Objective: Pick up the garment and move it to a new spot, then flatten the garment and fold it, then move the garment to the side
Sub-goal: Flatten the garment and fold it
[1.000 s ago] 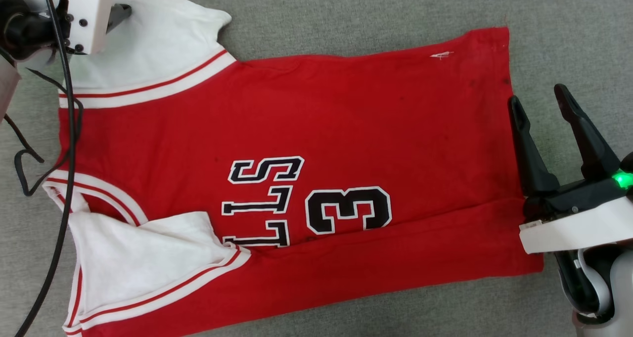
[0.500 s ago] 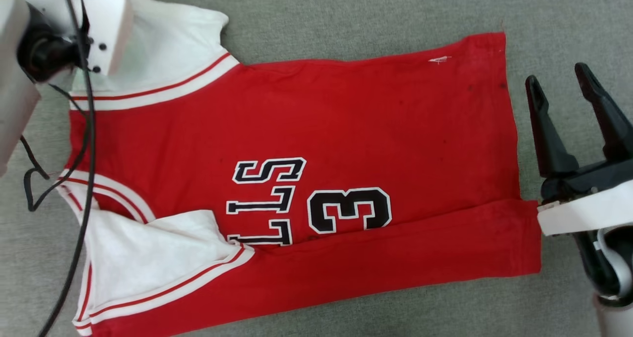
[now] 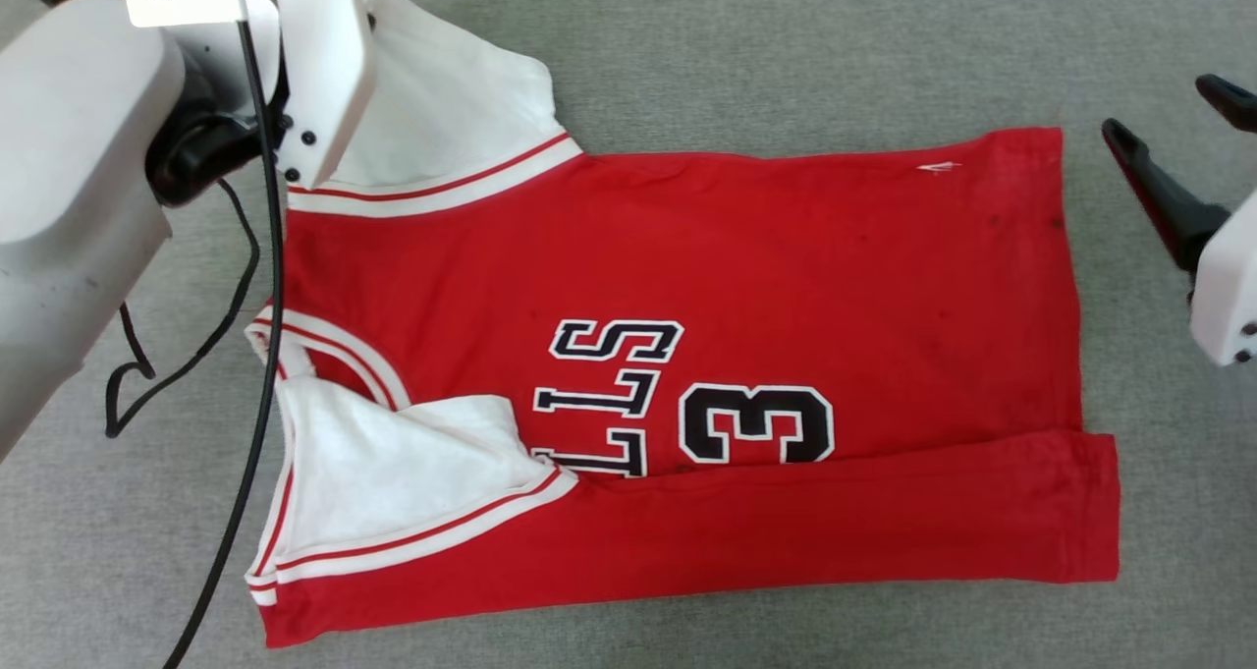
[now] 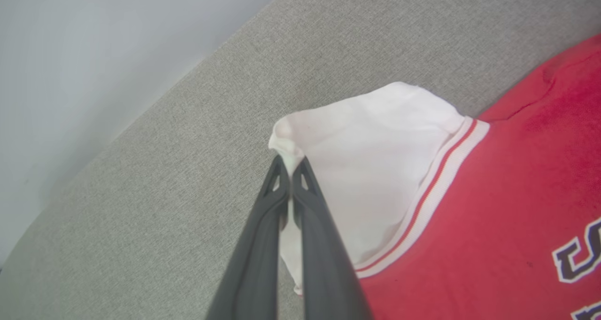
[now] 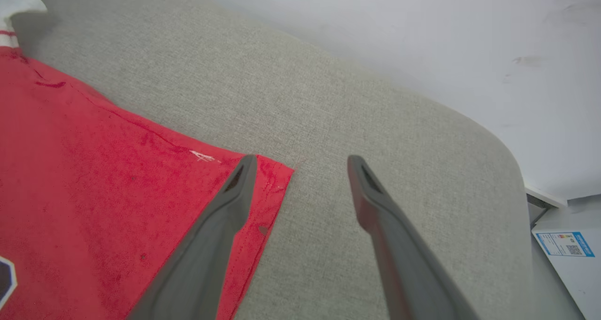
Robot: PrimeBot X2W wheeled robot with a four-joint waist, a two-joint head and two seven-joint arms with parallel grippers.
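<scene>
Head view, starting at its left: the pale left forearm (image 3: 69,188) slants in from the upper corner. Its white wrist housing leans over the far white sleeve of the small red jersey shirt (image 3: 766,256), which has white short sleeves, striped trim and a black "BULLS 23" print. A thin black cable (image 3: 263,355) hangs from that arm past the shirt's collar end. Left wrist view has the left gripper (image 4: 291,162) pinched tight on the outer corner of that far sleeve, its two dark fingers pressed together and a nub of white cloth puckered up just above their tips. The shirt lies across the grey woven fabric surface (image 3: 786,50) with its collar toward the robot's left and its hem toward the right. Its near long side is folded over the body, covering part of the print, and the near sleeve lies on the red. Bare grey surface runs all round the shirt, widest beyond its far edge, where the surface's rounded border meets a pale wall (image 4: 94,52). Just right of the hem, the right gripper (image 3: 1157,107) hangs spread wide, grasping nothing. In the right wrist view one of its fingers overlaps the shirt's far hem corner, contact unclear, and the other stands over bare grey surface.
</scene>
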